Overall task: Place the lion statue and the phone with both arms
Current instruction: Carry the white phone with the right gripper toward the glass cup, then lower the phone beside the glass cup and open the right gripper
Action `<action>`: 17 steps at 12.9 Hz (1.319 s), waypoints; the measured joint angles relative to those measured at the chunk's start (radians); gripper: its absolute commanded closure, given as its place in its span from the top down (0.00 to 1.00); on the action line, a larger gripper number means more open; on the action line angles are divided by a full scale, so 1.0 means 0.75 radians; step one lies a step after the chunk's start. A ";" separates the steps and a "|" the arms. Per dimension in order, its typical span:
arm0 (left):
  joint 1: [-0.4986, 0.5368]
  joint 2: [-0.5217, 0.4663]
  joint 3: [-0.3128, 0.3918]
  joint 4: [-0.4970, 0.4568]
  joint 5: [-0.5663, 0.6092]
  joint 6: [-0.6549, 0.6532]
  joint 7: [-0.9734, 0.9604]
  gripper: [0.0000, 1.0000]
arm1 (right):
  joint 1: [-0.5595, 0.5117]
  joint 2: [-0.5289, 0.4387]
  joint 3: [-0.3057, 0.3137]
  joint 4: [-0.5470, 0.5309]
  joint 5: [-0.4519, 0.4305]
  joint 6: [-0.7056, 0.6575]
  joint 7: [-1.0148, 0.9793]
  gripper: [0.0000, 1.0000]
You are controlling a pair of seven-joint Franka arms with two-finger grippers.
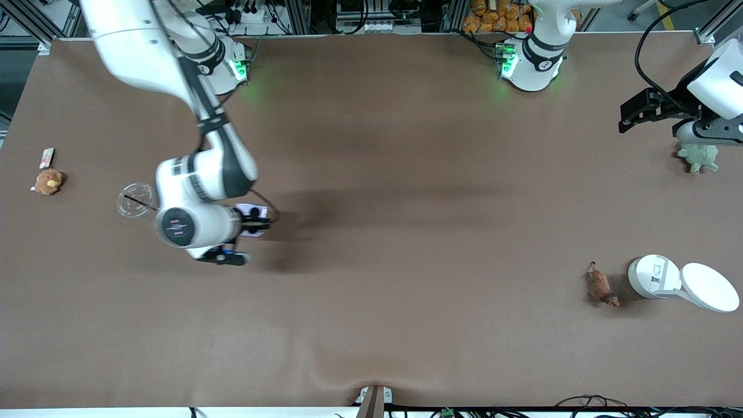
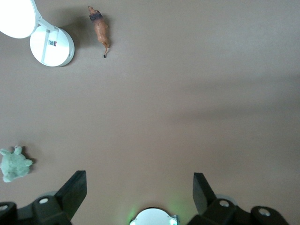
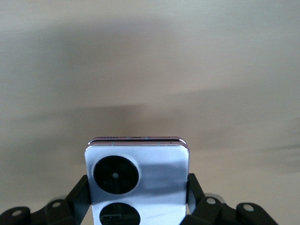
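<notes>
Over the worktop, right arm's end: right tool (image 1: 255,220) clamps the phone (image 1: 253,219).
Left tool (image 1: 638,116): wide, empty, waiting by the green plush (image 1: 699,157).
Lion statue (image 1: 601,285): lies beside the white lamp (image 1: 679,281).
Advice: lower the phone level before letting go.

You are seeing the phone (image 3: 137,180) running off the right wrist view's edge, between the right gripper (image 3: 138,197) fingers, its lower camera circle cut.

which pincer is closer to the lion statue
Left. The left pincer hangs open above the green plush toy at the lion statue's end; the right pincer grips the phone near the table's middle.
</notes>
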 measured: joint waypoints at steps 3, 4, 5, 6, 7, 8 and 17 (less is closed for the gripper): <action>0.000 0.000 -0.016 0.000 0.019 -0.001 0.020 1.00 | -0.075 -0.062 0.001 -0.146 0.000 0.062 -0.060 0.00; 0.000 0.000 -0.019 0.000 0.019 -0.002 0.020 1.00 | -0.088 -0.078 0.001 -0.214 0.000 0.133 -0.100 0.00; 0.000 0.000 -0.019 0.000 0.020 -0.002 0.020 1.00 | -0.101 -0.087 0.001 -0.283 0.000 0.222 -0.136 0.00; 0.000 0.000 -0.020 0.000 0.020 -0.003 0.019 1.00 | -0.117 -0.089 0.001 -0.344 0.000 0.295 -0.169 0.00; 0.000 0.000 -0.021 0.000 0.020 -0.003 0.016 1.00 | -0.134 -0.089 0.001 -0.385 0.000 0.332 -0.199 0.00; 0.000 0.000 -0.027 0.000 0.020 -0.003 0.010 1.00 | -0.149 -0.089 0.000 -0.406 0.000 0.351 -0.220 0.00; 0.009 0.000 -0.035 0.000 0.021 -0.007 0.001 1.00 | -0.177 -0.064 0.006 -0.437 0.000 0.414 -0.231 0.16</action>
